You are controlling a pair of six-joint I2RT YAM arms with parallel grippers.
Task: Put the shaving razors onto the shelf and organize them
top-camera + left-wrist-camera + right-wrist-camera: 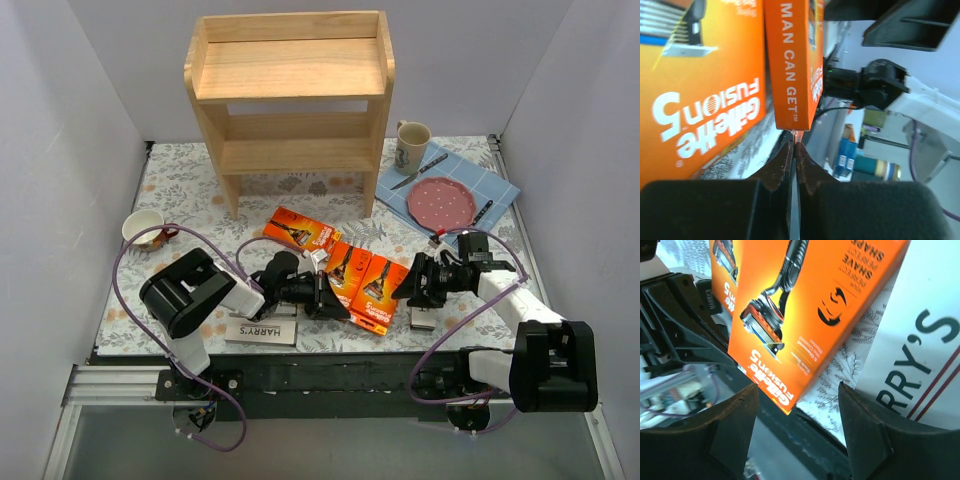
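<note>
The shelf stands at 12 o'clock at the back of the desk. Three orange packs lie at mid-desk in a line running from 11 to 5 o'clock: the far pack, the middle pack and the near pack. The last two are side by side and touching. The left claw sits at 9 o'clock of the middle pack, fully closed, its tips pinching a thin orange sliver at the near pack's edge. In the left wrist view the pack stands edge-on above the tips. The right claw is at 3 o'clock of the near pack, spread wide and holding nothing, with that pack's corner and the white right box below its gap. The white left box, lettered HARRY'S, lies flat at 7 o'clock beside the left arm. A mug and a pink plate on a blue mat sit at 2 o'clock, and a cup at 9 o'clock.
</note>
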